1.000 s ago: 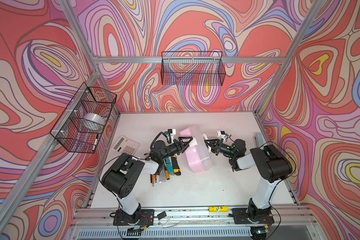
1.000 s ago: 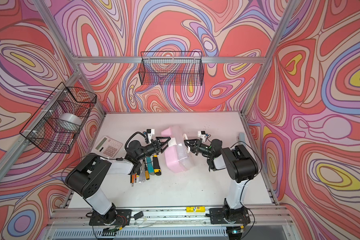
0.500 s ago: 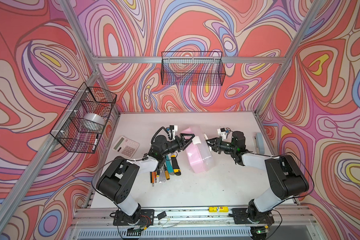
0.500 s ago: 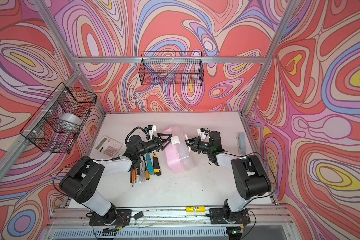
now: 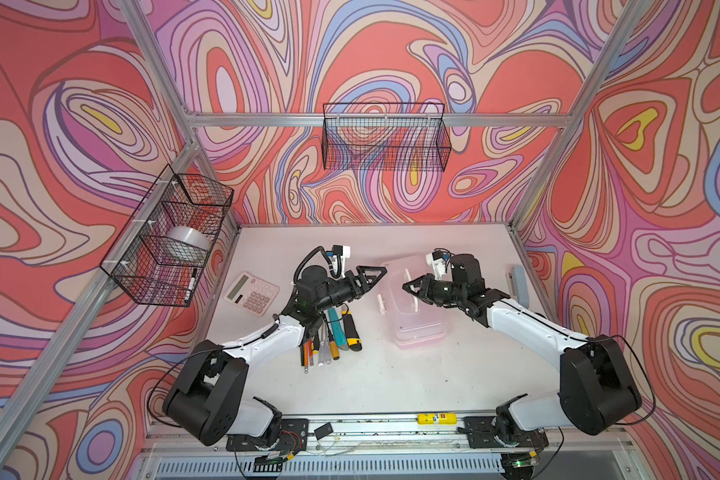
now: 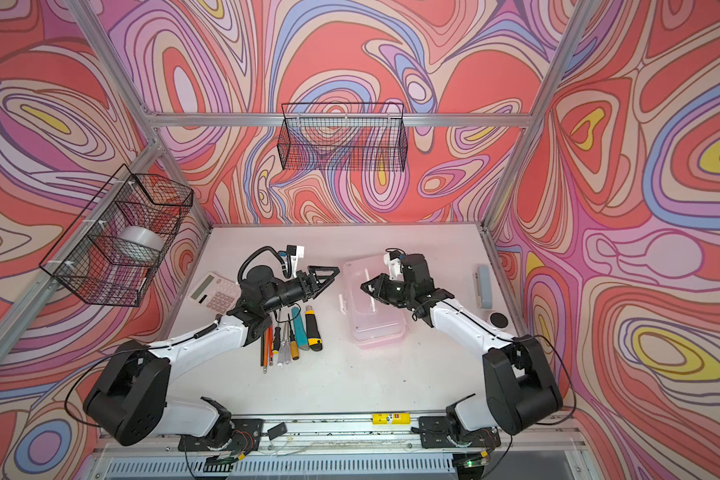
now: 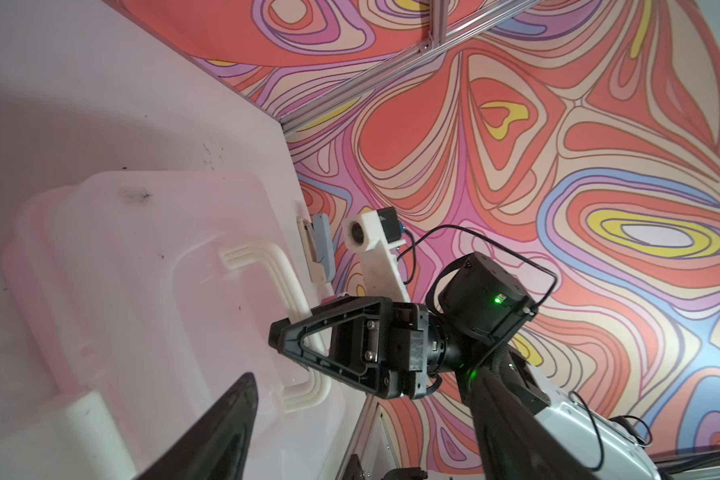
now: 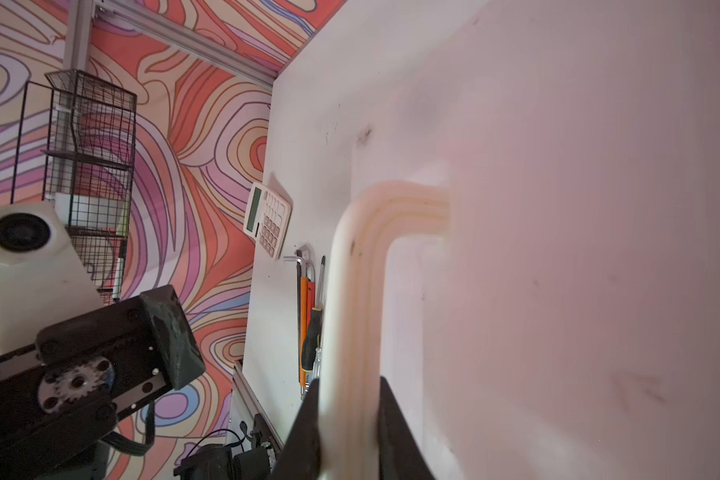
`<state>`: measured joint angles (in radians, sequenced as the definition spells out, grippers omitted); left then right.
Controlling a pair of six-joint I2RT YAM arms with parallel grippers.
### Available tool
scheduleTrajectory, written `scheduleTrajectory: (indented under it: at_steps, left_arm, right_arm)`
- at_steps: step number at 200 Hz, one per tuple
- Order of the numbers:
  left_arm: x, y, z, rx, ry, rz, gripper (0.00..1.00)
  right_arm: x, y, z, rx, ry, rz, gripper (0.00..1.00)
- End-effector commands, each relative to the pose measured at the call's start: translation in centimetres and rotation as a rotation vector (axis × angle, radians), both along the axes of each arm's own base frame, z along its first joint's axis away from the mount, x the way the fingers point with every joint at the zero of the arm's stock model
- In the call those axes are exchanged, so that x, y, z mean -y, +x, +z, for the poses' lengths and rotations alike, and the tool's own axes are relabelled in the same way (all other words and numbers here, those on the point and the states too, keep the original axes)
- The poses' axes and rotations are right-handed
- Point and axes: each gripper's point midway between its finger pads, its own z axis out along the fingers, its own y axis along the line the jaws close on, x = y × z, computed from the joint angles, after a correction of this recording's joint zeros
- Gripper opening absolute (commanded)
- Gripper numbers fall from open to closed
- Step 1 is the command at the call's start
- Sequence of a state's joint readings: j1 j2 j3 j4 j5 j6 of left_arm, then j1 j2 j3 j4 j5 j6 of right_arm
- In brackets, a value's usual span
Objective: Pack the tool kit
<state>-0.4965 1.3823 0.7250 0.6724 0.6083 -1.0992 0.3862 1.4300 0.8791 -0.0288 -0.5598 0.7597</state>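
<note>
- The pink box [image 5: 420, 328] sits on the white table [image 5: 391, 382], about mid-table and slightly right of centre, with its cloudy lid [image 7: 142, 257] on.
- The right gripper [image 8: 348, 399] is pinching the box's white handle [image 8: 350, 270], one finger on each side of the bar.
- The left gripper [image 5: 376, 279] has its fingers spread, with nothing between them. It hangs by the box's left edge, and I can't tell whether it touches.
- The tools lie in a row on the table, left of the box and partly under the left arm: a teal knife [image 5: 336, 328], a yellow-black knife [image 5: 352, 332], screwdrivers [image 5: 325, 349] and orange pens [image 5: 306, 353].
- A calculator [image 5: 251, 293] lies further left, and a stapler [image 5: 518, 286] lies by the right wall.
</note>
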Motion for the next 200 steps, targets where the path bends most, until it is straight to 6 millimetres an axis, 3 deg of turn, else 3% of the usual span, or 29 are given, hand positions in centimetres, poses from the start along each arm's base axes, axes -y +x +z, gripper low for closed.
scheduleTrajectory:
  at_steps: [1,22,59,102,143,200]
  left_arm:
    - [-1.1,-0.1,-0.8,0.008,0.108,0.04,0.82]
    - [-1.3,-0.5,-1.0,0.001,0.129,0.041,0.82]
    - [-1.5,-0.8,-2.2,-0.019,0.164,0.054,0.83]
    - [-0.6,-0.6,-4.6,-0.05,0.202,0.044,0.83]
    - [0.2,-0.1,-7.0,-0.1,0.213,0.035,0.82]
    - [-0.3,-0.2,-8.6,-0.116,0.25,0.051,0.83]
  right_arm:
    - [-0.4,0.3,0.0,0.02,-0.033,-0.004,0.0]
    - [-0.4,0.3,-0.7,0.004,-0.045,-0.006,0.0]
    - [-1.6,-0.1,1.2,0.011,0.066,0.031,0.0]
    - [-1.7,-0.2,1.3,0.001,0.1,0.035,0.0]
    - [-0.4,0.1,1.3,-0.011,0.122,0.003,0.0]
    - [2.0,0.6,1.2,-0.038,0.186,-0.049,0.0]
